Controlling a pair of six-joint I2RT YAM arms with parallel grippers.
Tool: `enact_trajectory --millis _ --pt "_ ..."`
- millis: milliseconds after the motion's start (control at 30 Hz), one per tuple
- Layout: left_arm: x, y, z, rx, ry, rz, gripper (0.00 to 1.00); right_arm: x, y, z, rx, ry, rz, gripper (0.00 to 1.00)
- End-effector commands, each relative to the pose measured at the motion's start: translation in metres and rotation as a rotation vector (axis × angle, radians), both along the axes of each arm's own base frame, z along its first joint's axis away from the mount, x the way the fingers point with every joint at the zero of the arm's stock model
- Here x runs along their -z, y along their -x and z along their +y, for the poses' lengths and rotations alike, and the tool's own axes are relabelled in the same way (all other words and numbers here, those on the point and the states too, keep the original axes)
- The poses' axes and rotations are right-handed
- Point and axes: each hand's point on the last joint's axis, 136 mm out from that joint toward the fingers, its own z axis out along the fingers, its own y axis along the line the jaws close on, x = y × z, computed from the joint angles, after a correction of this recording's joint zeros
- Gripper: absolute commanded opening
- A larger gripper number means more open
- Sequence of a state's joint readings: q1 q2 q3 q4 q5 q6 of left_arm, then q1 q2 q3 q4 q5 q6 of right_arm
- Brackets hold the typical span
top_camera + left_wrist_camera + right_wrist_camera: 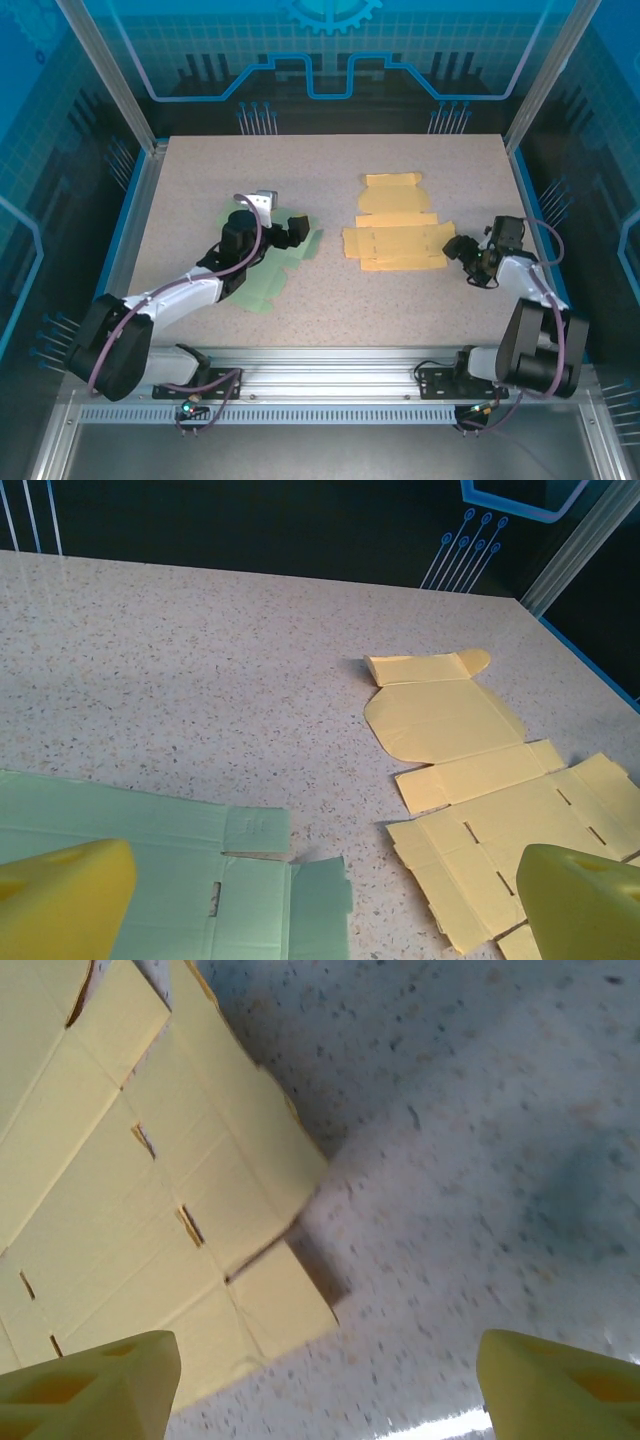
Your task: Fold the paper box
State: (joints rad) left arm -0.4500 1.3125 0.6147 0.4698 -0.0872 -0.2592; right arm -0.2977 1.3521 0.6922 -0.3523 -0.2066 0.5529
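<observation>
- Unfolded yellow paper box blank (400, 232) lies flat on the worktop (330, 170).
- Right tool (458, 247), jaws apart, just right of it.
- Left tool (298, 234), jaws apart, left of it, above green paper sheet (258, 292).

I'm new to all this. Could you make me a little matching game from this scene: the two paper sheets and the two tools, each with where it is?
1 green sheet
2 yellow sheet
3 left tool
4 right tool

A open, at the yellow sheet's right edge
B unfolded, on the table's left half
C open, above the green sheet
D unfolded, right of the table's middle

Pairs: 1-B, 2-D, 3-C, 4-A
</observation>
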Motion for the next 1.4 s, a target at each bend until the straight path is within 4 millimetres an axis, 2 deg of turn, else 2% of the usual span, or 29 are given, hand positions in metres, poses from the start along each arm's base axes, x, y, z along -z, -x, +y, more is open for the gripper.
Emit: enact_trajectory --millis 0,167,267,533,767,900,1033,1200,1267,1367 --pt "-0.017 -0.005 -0.010 0.021 0.039 -0.033 0.99 -0.006 -0.029 0.000 -0.047 -0.043 -0.045 0.76" --pt "-0.017 -0.005 -0.010 0.022 0.010 -0.032 0.99 -0.001 -0.064 -0.002 -0.088 -0.093 -0.045 0.70" --pt "-0.015 -0.005 -0.010 0.022 0.004 -0.026 0.99 0.003 -0.076 0.001 -0.106 -0.121 -0.042 0.67" --pt "-0.016 -0.004 -0.009 0.021 -0.004 -0.025 0.99 0.015 -0.081 0.010 -0.165 -0.113 -0.001 0.50" --pt "-0.021 -0.006 -0.010 0.035 -0.028 -0.045 0.99 0.024 -0.078 0.015 -0.229 -0.002 0.072 0.34" --pt "-0.026 -0.007 -0.011 0.042 -0.055 -0.060 0.99 0.027 -0.081 0.020 -0.282 0.055 0.106 0.32" --pt "-0.030 -0.008 -0.011 0.051 -0.075 -0.072 0.99 0.031 -0.083 0.028 -0.338 0.078 0.130 0.43" --pt "-0.031 -0.008 -0.010 0.052 -0.093 -0.072 0.99 0.037 -0.084 0.033 -0.352 0.059 0.150 0.42" --pt "-0.032 -0.007 -0.010 0.052 -0.094 -0.073 0.99 0.037 -0.085 0.037 -0.359 0.035 0.141 0.35" --pt "-0.033 -0.007 -0.010 0.055 -0.103 -0.079 0.99 0.028 -0.088 0.040 -0.366 0.041 0.115 0.16"
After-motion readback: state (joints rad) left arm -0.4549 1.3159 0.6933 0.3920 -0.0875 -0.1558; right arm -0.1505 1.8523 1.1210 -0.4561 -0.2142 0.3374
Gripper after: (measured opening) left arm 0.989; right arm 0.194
